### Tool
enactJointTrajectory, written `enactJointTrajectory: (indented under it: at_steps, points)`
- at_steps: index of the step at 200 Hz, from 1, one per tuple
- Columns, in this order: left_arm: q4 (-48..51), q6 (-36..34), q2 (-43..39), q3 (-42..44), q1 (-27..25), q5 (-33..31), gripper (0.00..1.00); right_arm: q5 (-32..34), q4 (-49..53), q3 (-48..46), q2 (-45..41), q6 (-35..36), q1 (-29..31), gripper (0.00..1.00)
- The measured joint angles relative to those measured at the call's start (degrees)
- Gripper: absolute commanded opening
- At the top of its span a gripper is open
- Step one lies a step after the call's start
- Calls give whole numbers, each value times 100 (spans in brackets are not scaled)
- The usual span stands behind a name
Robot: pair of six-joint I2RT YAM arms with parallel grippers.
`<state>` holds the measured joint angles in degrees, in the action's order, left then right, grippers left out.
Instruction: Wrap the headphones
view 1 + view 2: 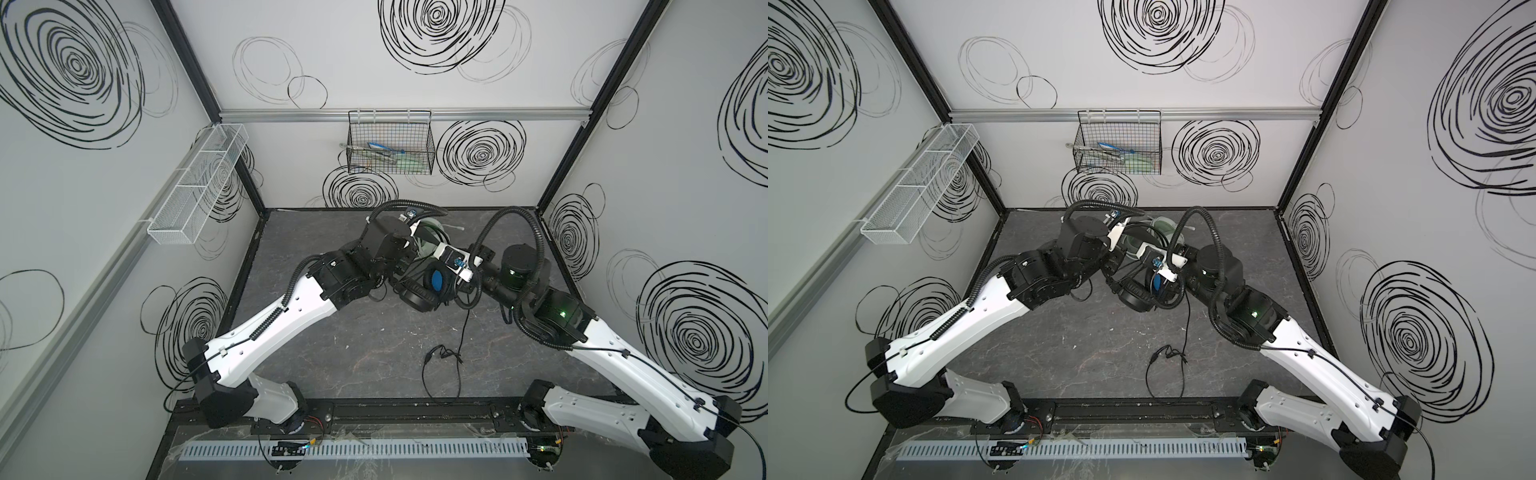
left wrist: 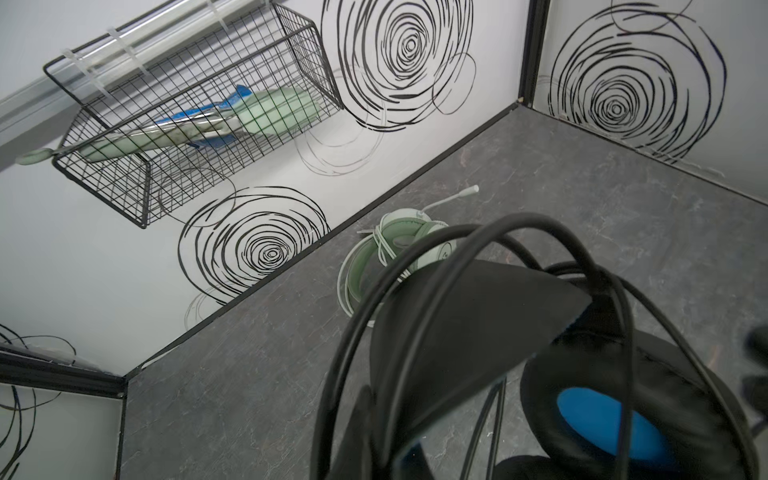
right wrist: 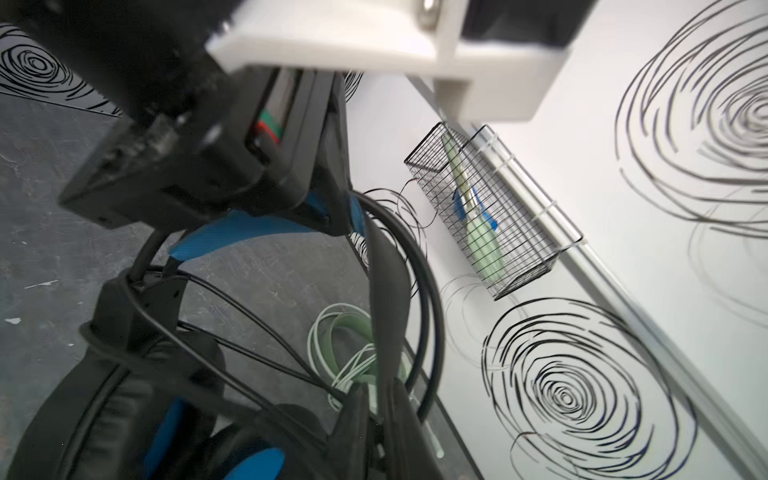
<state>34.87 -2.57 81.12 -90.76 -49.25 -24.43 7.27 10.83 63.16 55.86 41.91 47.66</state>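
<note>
Two headsets show near the centre of both top views. The black headset (image 1: 417, 296) — blue-padded — is held above the worktop (image 1: 332, 345), the left tool (image 3: 326, 210) clamped shut on its headband. Loops of black cord (image 1: 464, 332) drape around it, and the loose end trails toward the lower centre of the frame. The right tool (image 3: 376, 415) sits among those loops; we cannot tell whether it grips. Just behind, near the back wall, lies the mint headset (image 2: 365, 266), white cord looped over it.
</note>
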Motion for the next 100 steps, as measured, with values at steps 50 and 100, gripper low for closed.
enactJointTrajectory:
  at_steps: [50,100]
  points:
    - [166,166,-162,81,455,1368,0,254,-330,-168,-98,79,-616,18]
    - [350,560,-739,435,682,3067,0,240,-743,-90,-2,-824,-1209,26]
